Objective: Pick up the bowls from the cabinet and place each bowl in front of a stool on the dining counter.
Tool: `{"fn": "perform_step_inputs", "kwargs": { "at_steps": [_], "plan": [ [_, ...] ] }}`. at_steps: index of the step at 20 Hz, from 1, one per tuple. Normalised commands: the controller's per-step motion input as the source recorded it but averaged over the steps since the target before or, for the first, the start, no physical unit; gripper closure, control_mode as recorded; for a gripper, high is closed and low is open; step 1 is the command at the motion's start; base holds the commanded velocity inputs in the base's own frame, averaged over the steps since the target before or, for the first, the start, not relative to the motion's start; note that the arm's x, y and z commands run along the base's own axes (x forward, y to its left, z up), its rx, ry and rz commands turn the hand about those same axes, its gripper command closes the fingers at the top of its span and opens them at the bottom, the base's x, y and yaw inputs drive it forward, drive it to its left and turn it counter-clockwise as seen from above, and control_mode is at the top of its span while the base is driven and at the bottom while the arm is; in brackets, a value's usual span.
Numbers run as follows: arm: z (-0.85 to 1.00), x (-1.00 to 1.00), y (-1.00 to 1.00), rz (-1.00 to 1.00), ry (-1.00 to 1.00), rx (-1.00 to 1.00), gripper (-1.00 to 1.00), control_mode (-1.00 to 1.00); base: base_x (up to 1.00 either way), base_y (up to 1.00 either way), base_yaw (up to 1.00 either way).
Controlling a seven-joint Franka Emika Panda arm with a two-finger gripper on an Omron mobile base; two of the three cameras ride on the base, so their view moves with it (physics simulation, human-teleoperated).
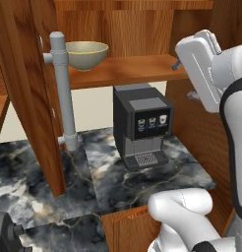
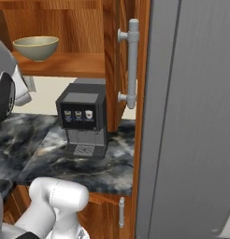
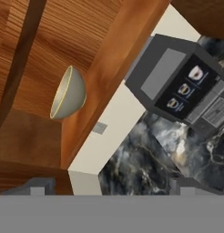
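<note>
Spanning the upper part of both base views, the cabinet point(image 1: 24, 98) stands with its doors swung out, each door carrying a grey bar handle point(image 1: 64, 93). Its wooden shelf point(image 1: 128, 69) runs bare from the middle to the arm's side, leaving open room along the front edge. Below it sits a narrow marbled worktop point(image 1: 142, 182) with a black coffee machine point(image 1: 141, 125) upright beneath the shelf edge, its top just under the boards. A tall grey panel point(image 2: 191, 116) closes off the right of the right base view.

One olive-beige bowl point(image 1: 86, 53) rests upright on the shelf, near the left door and well apart from the coffee machine; its rim is yellowish and the wall plain. In the hand view the bowl point(image 3: 68, 93) appears rolled sideways against the wood grain.

The gripper point(image 3: 109, 186) has its jaws spread wide, holding nothing, well short of the bowl.
</note>
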Motion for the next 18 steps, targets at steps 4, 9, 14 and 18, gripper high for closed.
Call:
{"fn": "perform_step_inputs", "kwargs": {
  "at_steps": [4, 9, 14, 18],
  "plan": [
    [0.11, 0.25, 0.12, 0.00, 0.02, 0.00, -1.00, -1.00, 0.00, 0.00, 0.00],
    [0.07, 0.22, 0.21, 0.00, 0.03, 0.00, -1.00, -1.00, 0.00, 0.00, 0.00],
    [-0.01, 0.40, 0.26, 0.00, 0.00, 0.00, -1.00, -1.00, 0.00, 0.00, 0.00],
    [-0.16, 0.58, 0.33, 0.00, -0.01, 0.00, -1.00, -1.00, 0.00, 0.00, 0.00]
  ]
}}
